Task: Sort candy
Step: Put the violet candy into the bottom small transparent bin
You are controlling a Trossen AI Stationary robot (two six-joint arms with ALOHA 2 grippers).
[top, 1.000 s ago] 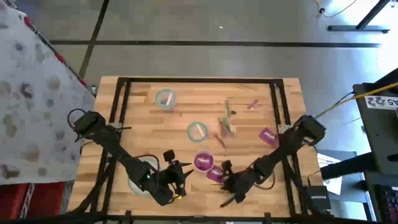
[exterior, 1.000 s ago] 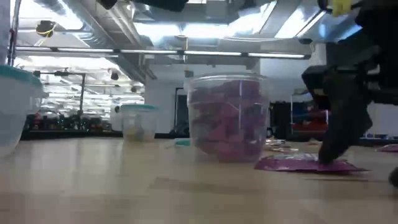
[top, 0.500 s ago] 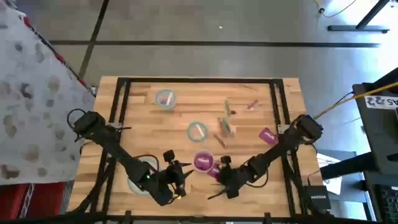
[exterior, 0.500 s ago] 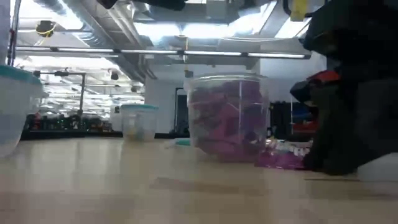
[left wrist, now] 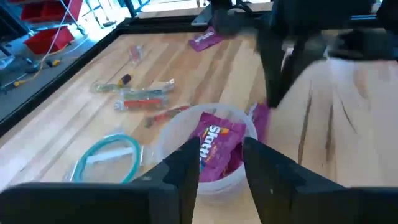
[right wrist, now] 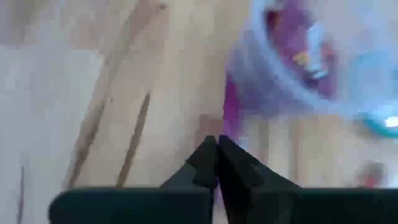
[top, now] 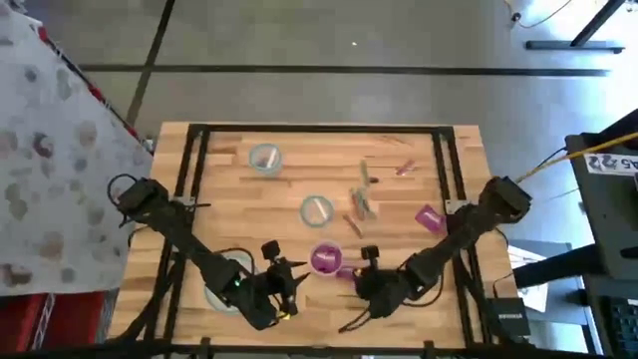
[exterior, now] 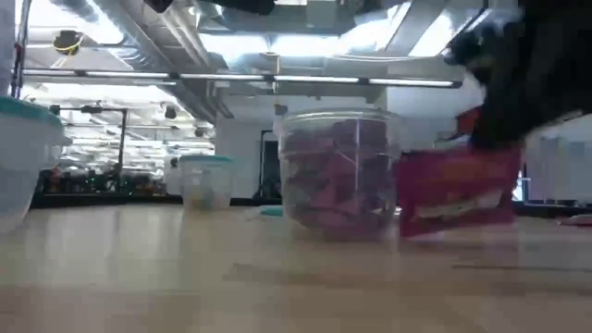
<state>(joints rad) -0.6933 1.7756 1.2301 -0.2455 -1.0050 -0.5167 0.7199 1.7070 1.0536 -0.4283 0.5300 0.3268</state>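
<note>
Magenta packet (exterior: 456, 188) (long axis level), right hand (right wrist: 216, 163)

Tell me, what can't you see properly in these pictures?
- Right wrist view: the bowl of purple candy is smeared by motion blur.
- Low view: the right gripper holding the purple packet is blurred.
- High view: the thin candies are too small to identify.

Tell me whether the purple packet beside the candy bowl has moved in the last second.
Yes. The purple packet has risen off the table, pinched by the right end effector beside the bowl.
</note>
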